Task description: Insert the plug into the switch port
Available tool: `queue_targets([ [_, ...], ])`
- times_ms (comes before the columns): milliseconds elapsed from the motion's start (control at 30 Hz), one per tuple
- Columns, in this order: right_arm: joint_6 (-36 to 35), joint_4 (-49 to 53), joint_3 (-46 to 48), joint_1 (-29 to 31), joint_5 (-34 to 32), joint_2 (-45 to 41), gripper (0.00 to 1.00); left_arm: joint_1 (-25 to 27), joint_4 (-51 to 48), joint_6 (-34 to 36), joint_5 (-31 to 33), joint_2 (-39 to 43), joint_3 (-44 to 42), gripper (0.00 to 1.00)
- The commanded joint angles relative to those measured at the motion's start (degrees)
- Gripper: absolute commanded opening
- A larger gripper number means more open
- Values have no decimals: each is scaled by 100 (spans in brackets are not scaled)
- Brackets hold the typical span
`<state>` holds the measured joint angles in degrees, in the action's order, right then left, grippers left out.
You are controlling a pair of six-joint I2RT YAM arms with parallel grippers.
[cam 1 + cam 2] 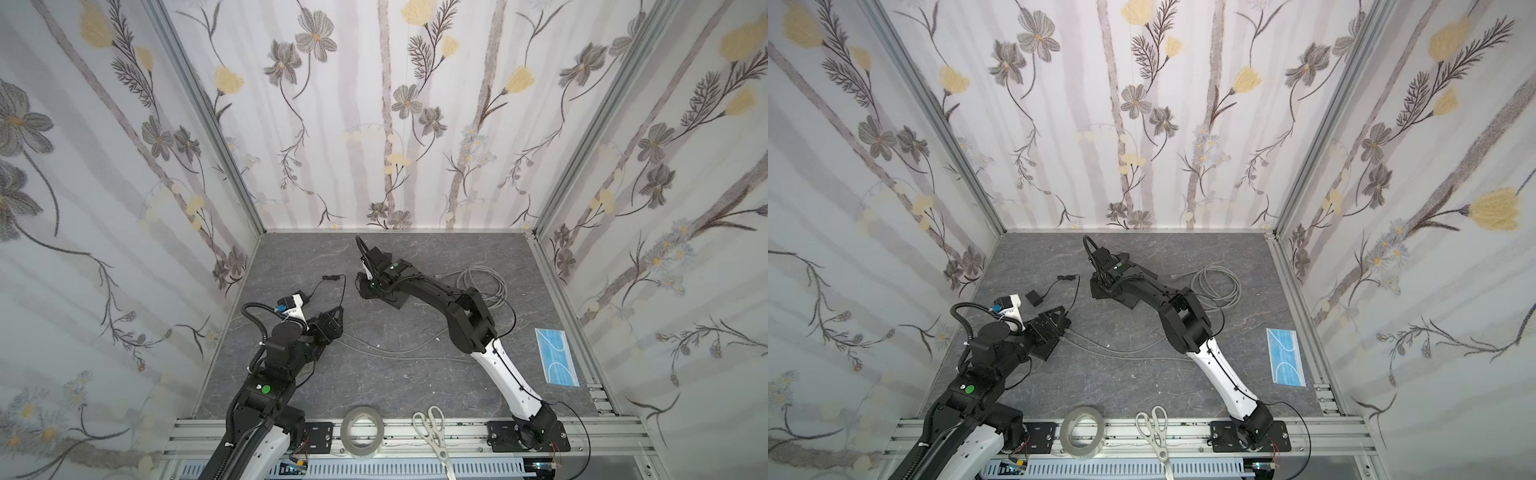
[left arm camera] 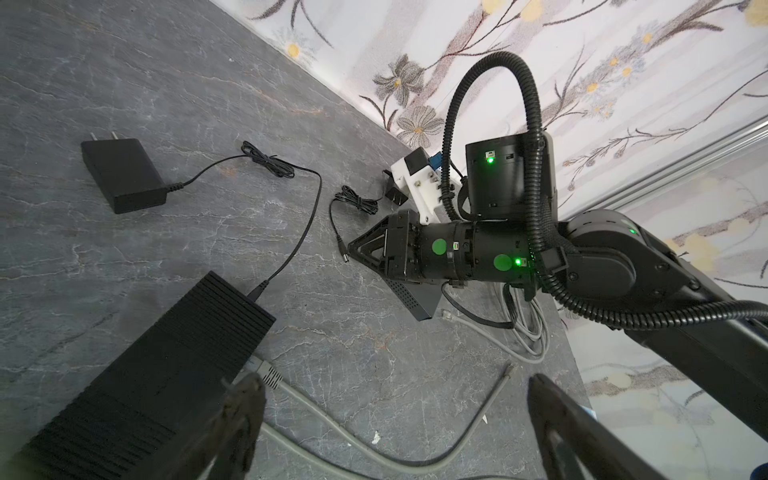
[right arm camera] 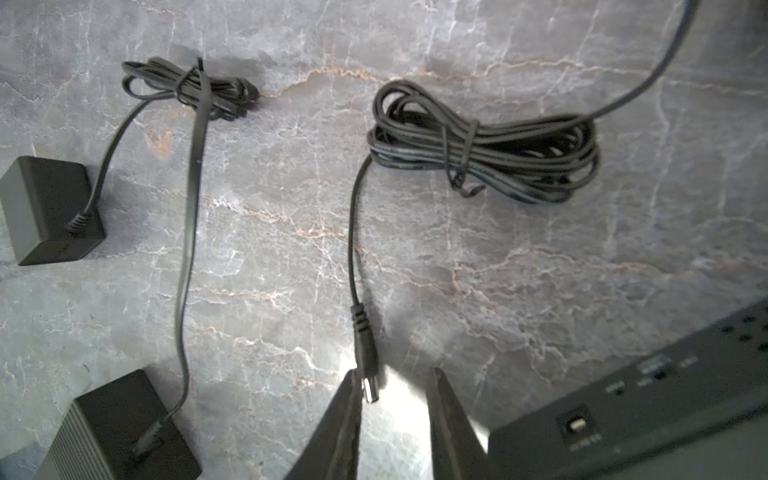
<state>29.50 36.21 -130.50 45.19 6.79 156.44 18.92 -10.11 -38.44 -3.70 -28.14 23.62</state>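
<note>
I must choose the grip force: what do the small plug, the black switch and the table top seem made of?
The plug: black moulded plastic sleeve with ribs, bright metal tip. The switch: matte black casing with pale printed labels, probably plastic. The table top: grey with pale veins like stone; real stone or printed laminate, I cannot tell.

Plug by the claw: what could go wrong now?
1. The barrel plug lies against one finger of the right claw, not centred in the gap, so it might twist or slip out when the claw shuts.
2. Its cord is tied in a bundle, which might tug back on the way to the port on the switch.
</note>
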Motion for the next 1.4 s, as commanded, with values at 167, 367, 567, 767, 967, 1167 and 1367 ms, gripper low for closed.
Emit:
queue_targets([
  [167, -99, 274, -436, 78, -259, 216, 25, -54, -138, -94, -87, 331, -24, 100],
  [367, 27, 297, -501, 87, -136, 248, 24, -84, -303, -146, -128, 613, -41, 100],
  [567, 166, 362, -499, 53, 31, 268, 24, -107, -502, -207, -175, 911, 6, 100],
  [767, 309, 300, -608, 25, 458, 386, 23, -116, -691, -305, -277, 1240, 79, 100],
  [967, 515, 220, -723, 14, 631, 462, 21, -113, -992, -218, -236, 1503, 117, 100],
  [1167, 465, 419, -717, 34, 432, 451, 21, -124, -1181, -170, -191, 1709, 134, 100],
  [1367, 337, 709, -725, 134, 127, 455, 20, -121, -1287, -127, -164, 1818, 170, 100],
])
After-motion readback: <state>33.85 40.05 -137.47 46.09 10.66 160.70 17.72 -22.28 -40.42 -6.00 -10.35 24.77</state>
